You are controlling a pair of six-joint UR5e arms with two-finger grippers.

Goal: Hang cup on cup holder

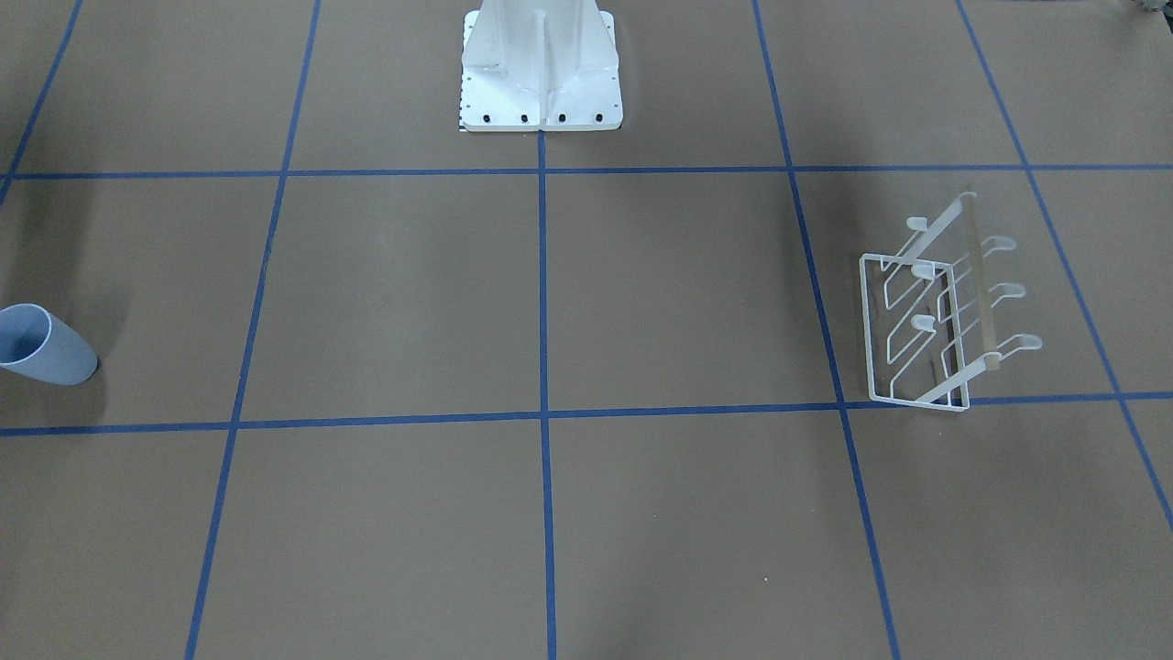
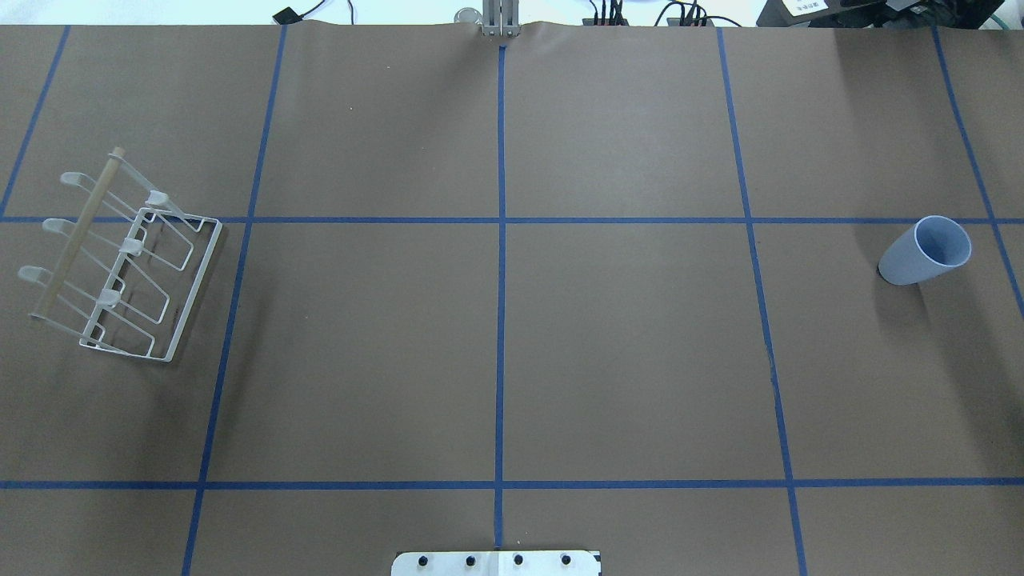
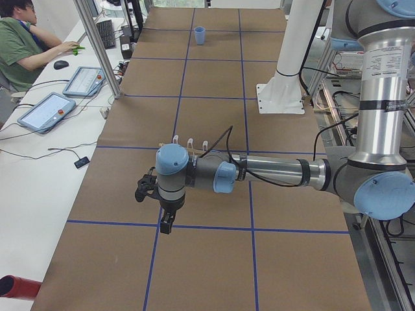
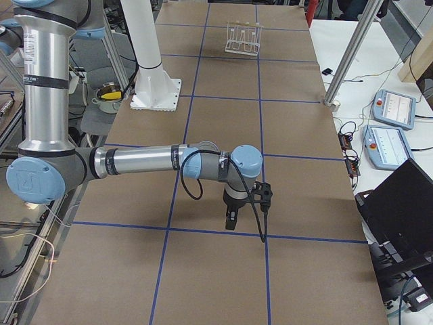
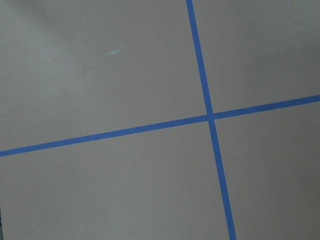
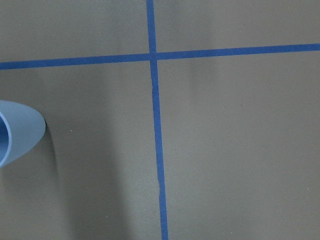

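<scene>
One cup (image 2: pixel 908 264) upright, far right. One cup holder (image 2: pixel 80 232), six prongs, far left. Left gripper (image 3: pixel 166 224) and right gripper (image 4: pixel 231 221): finger opening can't be told.

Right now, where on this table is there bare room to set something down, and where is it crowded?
The whole middle is bare, from the rack on the robot's left to the cup on its right. Only those ends are taken.

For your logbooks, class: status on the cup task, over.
Left gripper, right gripper: state unclear. Blue tumbler upright, far from wire cup holder. No obstacle between.
</scene>
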